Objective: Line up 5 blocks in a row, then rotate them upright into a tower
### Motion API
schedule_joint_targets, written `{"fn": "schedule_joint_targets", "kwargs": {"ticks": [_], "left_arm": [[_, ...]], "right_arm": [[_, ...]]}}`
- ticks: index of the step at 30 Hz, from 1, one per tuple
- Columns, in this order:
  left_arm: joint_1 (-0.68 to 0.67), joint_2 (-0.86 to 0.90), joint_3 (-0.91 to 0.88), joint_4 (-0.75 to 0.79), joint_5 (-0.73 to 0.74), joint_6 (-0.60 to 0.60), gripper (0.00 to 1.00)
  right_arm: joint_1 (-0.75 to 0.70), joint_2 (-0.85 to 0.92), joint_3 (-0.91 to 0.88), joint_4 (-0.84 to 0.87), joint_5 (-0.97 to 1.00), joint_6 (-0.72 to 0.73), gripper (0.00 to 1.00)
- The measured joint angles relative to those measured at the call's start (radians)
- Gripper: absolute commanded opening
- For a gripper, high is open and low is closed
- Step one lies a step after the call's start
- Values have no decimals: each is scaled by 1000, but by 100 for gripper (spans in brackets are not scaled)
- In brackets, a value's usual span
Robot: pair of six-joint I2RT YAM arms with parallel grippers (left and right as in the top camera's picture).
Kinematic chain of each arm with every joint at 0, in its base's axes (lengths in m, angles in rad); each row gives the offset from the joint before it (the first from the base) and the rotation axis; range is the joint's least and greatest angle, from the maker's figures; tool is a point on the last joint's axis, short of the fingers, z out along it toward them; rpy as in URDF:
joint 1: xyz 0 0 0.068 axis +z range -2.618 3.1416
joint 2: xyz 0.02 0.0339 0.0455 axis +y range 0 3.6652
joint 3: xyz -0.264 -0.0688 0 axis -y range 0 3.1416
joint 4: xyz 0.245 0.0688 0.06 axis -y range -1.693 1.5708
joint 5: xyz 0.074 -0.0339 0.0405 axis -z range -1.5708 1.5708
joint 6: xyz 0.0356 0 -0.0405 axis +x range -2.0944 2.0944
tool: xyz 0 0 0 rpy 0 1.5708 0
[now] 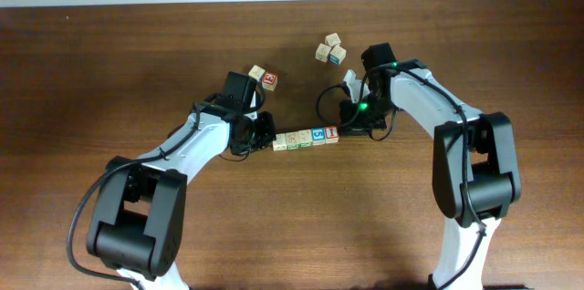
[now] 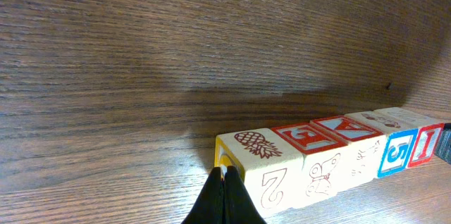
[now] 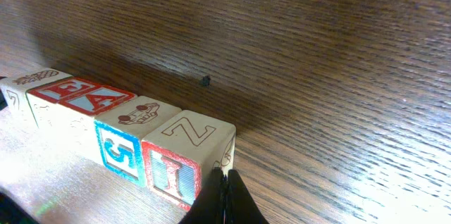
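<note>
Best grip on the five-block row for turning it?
The two end faces, pressed inward along the line: the row is separate cubes, so probably only end pressure keeps it together. Both shut, the left gripper and right gripper sit at those ends.

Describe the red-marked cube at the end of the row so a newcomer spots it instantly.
On the dark wooden table, find the line of five small pale-wood letter cubes at its centre. Take the end touching the right end effector: the pale-wood cube with a red-framed face. The blue-framed cube beside it is the only blue one in that line.

Line of five blocks between left gripper and right gripper
</note>
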Motion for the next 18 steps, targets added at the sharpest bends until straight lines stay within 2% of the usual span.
{"fn": "schedule_joint_targets", "kwargs": {"ticks": [7,18], "left_arm": [[0,0,0,0,0,0,0],[0,0,0,0,0,1,0]], "right_arm": [[-60,0,0,5,-79,-18,4],[-144,1,-45,24,-284,-147,4]]}}
